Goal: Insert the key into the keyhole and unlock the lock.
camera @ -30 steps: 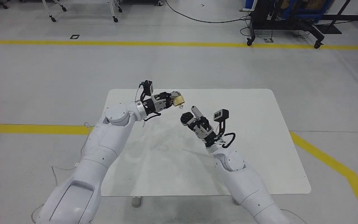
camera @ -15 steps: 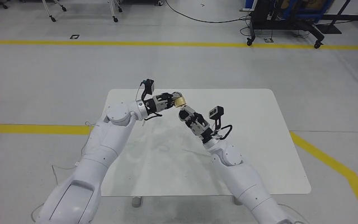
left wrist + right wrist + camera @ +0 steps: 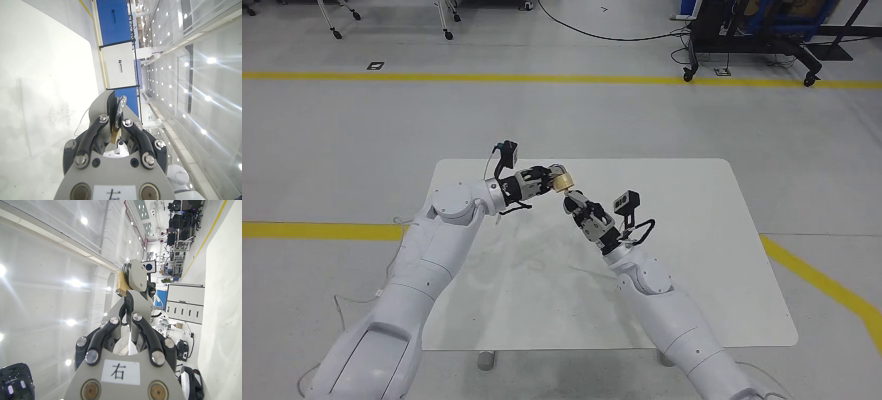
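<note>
Right wrist view puts the right gripper [image 3: 129, 294] nearest, its two grey fingers with ribbed black pads pressed together. Whatever sits between them is hidden, so the key cannot be made out, though I judge it is pinched there. Just past those fingertips is the lock [image 3: 121, 283], a small brass block with flat faces and squared edges. Its bare end face is turned toward the right gripper, and its long axis runs on away from it, almost in line with the fingers, to the bright steel shackle [image 3: 124, 266] at the far end. Whether the fingertips touch the brass or stop just short I cannot tell. Behind the lock, the left gripper [image 3: 138, 275] clamps it by its shackle with ribbed black pads, leaving the end face free. The coming move, as I judge it, is an opening of the right gripper. The keyhole is too small to see, so alignment is uncertain. Hard steel between rubbery pads should hold, yet a sideways shove could pivot the lock. Farther off, in the top view, both grippers hang over the far half of the smooth white table [image 3: 692, 250].
</note>
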